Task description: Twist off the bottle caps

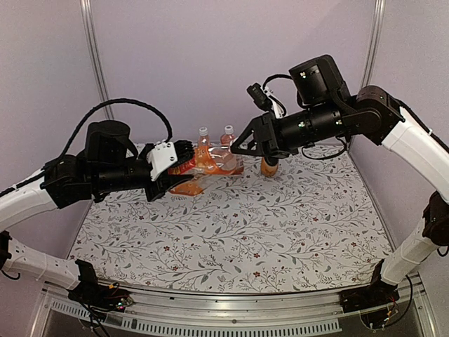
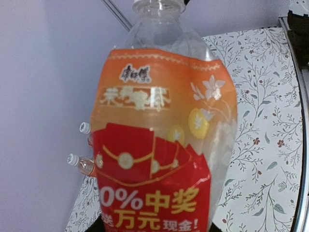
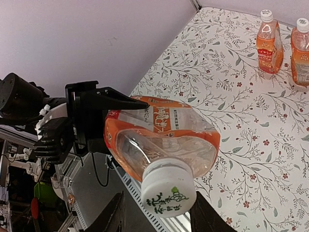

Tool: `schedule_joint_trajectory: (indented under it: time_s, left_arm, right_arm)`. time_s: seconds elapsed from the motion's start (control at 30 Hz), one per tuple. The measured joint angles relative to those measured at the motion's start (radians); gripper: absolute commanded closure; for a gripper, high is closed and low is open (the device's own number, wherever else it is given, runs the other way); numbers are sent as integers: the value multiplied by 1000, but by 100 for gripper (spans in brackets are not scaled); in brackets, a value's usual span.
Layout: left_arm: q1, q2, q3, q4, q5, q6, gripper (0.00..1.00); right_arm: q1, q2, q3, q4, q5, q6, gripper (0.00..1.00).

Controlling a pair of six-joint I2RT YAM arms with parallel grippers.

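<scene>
My left gripper point(image 1: 179, 165) is shut on a clear bottle with an orange and red label point(image 1: 207, 163) and holds it on its side above the table's back. The label fills the left wrist view point(image 2: 154, 145). The bottle's white cap point(image 3: 169, 191) points at my right gripper point(image 3: 159, 215), which is open, with one finger on each side of the cap and a gap on the left. In the top view the right gripper point(image 1: 242, 147) sits at the bottle's neck end. Two capped bottles point(image 1: 203, 137) point(image 1: 228, 137) stand behind; their caps point(image 3: 266, 14) point(image 3: 302, 22) show.
A third orange bottle point(image 1: 269, 167) stands under the right arm, its cap hidden. The flowered table cover point(image 1: 231, 232) reaches a metal rail point(image 1: 210, 319) at the near edge. Purple walls point(image 1: 175, 56) close in the back and sides.
</scene>
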Motion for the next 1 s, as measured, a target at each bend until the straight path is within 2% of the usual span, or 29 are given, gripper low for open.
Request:
schedule_joint_trajectory:
  time_s: [0.63, 0.7, 0.8, 0.83, 1.0]
  left_arm:
    - [0, -1, 0, -13, 31, -1, 91]
    - [0, -1, 0, -14, 34, -1, 92]
    - [0, -1, 0, -17, 35, -1, 92]
    - [0, -1, 0, -19, 35, -1, 92]
    - [-2, -1, 0, -28, 42, 0, 93]
  right_arm:
    - [-17, 18, 0, 11, 25, -50, 60]
    - [-17, 18, 0, 10, 26, -54, 66]
    - [-17, 18, 0, 11, 23, -63, 95]
    - [-16, 18, 0, 10, 22, -64, 100]
    - [-18, 16, 0, -7, -11, -84, 100]
